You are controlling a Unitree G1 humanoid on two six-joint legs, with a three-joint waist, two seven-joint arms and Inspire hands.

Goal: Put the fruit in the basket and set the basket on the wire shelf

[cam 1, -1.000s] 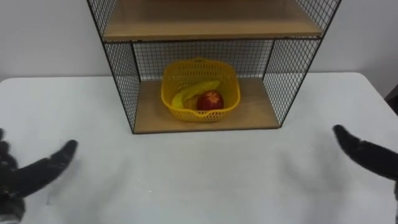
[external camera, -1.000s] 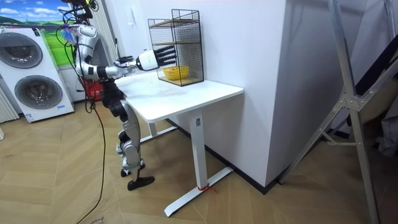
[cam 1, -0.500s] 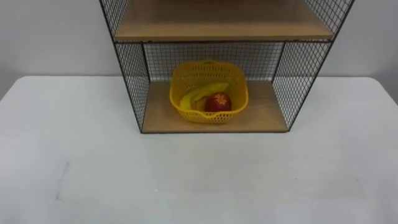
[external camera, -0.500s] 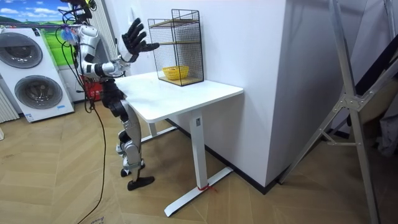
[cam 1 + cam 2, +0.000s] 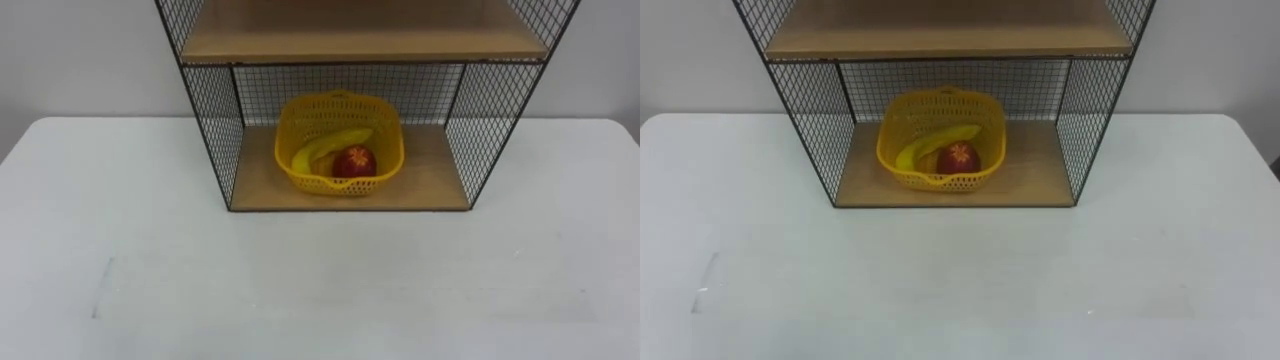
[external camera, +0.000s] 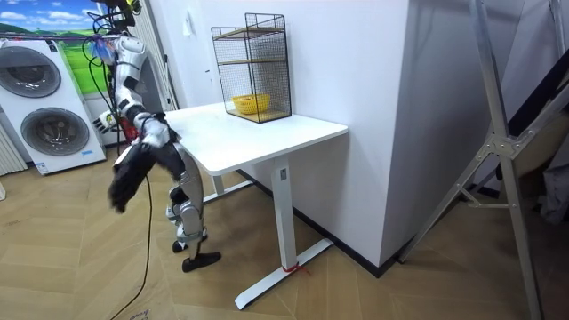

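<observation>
From my station, the yellow basket (image 5: 341,186) sat on the bottom board of the wire shelf (image 5: 214,128), a little to the left of the middle and nearer the board's front edge. Inside it I saw the banana (image 5: 328,147) lying across the middle and the red apple (image 5: 354,162) just in front of it, touching it, against the basket's front wall. The shelf stood at the far edge of the white table (image 5: 300,285), against the wall. In the room view the robot stood at the end of the table on the room view's left, near the washing machines (image 6: 49,116), facing the shelf. Its right arm hung down beside its body, with the right hand (image 6: 122,184) low and well apart from the table and the basket. That hand showed to me as a dark smear, so I could not tell how its fingers were set.
</observation>
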